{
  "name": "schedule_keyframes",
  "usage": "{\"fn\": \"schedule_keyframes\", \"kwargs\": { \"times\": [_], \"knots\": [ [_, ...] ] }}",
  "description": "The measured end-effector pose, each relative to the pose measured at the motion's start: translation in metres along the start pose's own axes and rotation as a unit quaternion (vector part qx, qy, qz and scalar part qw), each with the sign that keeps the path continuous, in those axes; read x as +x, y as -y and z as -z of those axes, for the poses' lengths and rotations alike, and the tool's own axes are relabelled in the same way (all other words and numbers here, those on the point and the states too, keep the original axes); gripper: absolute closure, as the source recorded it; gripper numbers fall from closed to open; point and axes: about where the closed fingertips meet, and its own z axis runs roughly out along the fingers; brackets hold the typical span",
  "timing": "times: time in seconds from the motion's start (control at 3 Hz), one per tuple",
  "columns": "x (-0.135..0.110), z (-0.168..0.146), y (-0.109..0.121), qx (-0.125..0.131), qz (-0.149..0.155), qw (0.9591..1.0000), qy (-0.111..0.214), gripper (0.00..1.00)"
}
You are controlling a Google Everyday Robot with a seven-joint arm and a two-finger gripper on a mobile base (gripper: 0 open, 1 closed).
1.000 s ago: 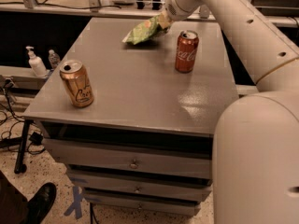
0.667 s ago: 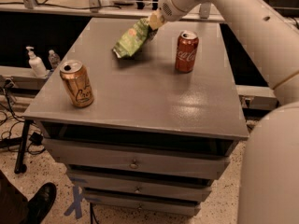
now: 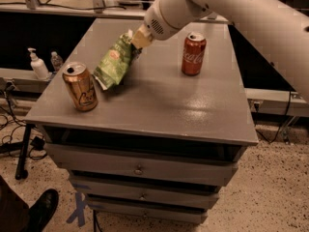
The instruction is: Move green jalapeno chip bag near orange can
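Item count on the counter (image 3: 159, 105): two cans and one bag. The orange can (image 3: 80, 86) stands upright near the front left corner and serves as reference. One green jalapeno chip bag (image 3: 113, 62) hangs tilted just to the right of and behind the orange can, close to it but not touching; whether its lower end rests on the counter cannot be told. One claw (image 3: 134, 42), above and to the right of the orange can, is clamped on the bag's upper end, with the white arm running off to the upper right. One red Coca-Cola can (image 3: 193, 53) stands upright well to the right of and behind the orange can. Off the counter, left of the orange can, are two bottles: one pump bottle (image 3: 37, 64) and one smaller bottle (image 3: 56, 60).
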Motion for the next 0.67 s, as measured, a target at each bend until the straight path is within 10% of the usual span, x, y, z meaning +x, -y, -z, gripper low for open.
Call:
{"fn": "schedule_keyframes", "kwargs": {
  "times": [0.67],
  "knots": [
    [0.006,-0.005,-0.051,-0.016,0.045,0.9988,-0.007,1.0]
  ]
}}
